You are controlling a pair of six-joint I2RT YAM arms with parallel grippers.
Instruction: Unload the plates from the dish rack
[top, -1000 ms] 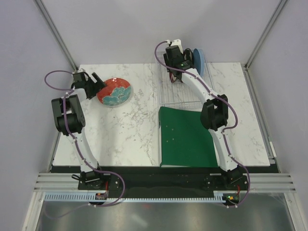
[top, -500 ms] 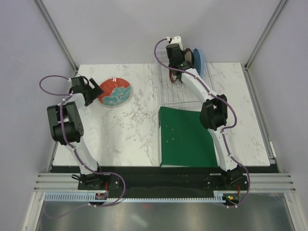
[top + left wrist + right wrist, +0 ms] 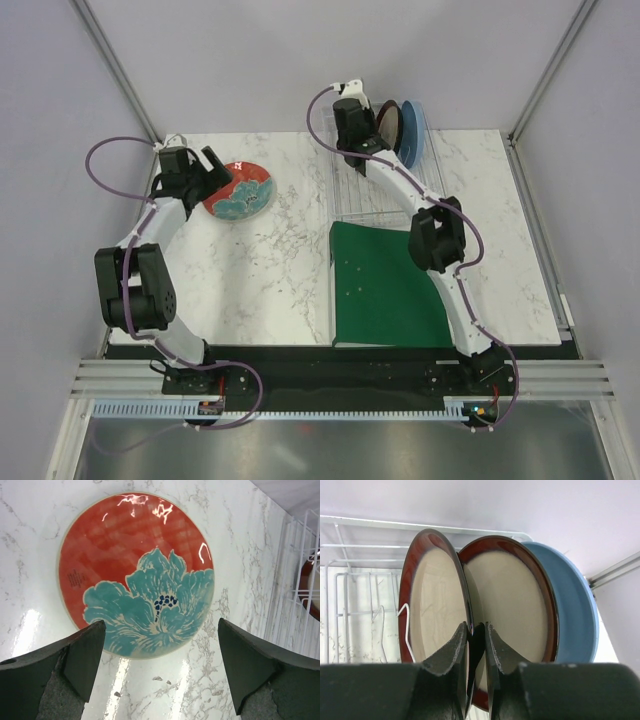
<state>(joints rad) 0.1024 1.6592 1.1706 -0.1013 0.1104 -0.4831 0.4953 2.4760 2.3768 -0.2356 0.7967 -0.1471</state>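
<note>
Right wrist view gives me the plates standing on edge in the dish rack [image 3: 375, 195]. There are two with glossy dark-red rims and matte cream centres, and a plain light blue plate [image 3: 572, 610] behind them. The left cream plate [image 3: 432, 610] leans toward the middle cream plate [image 3: 515, 610], and their rims seem to meet near the top. The blue one sits just behind the middle plate and overlaps it. A thin wire loop of the rack crosses the left plate's face.

I see the right gripper [image 3: 477, 642] with its fingers drawn narrow, pinching the near rim of the left cream plate. One pad is on each face.

From the top camera, the rack sits at the far right part of the marble table [image 3: 240, 540], with the flat green folder [image 3: 385, 285] just in front of it.

Well apart, on the left side of the table, the flower plate [image 3: 135, 575] lies flat and face up. It is orange-red with a large teal bloom, a cream outline and a dark dotted centre. My left gripper [image 3: 161, 630] hovers over its near edge with its fingers spread wide, holding nothing.
</note>
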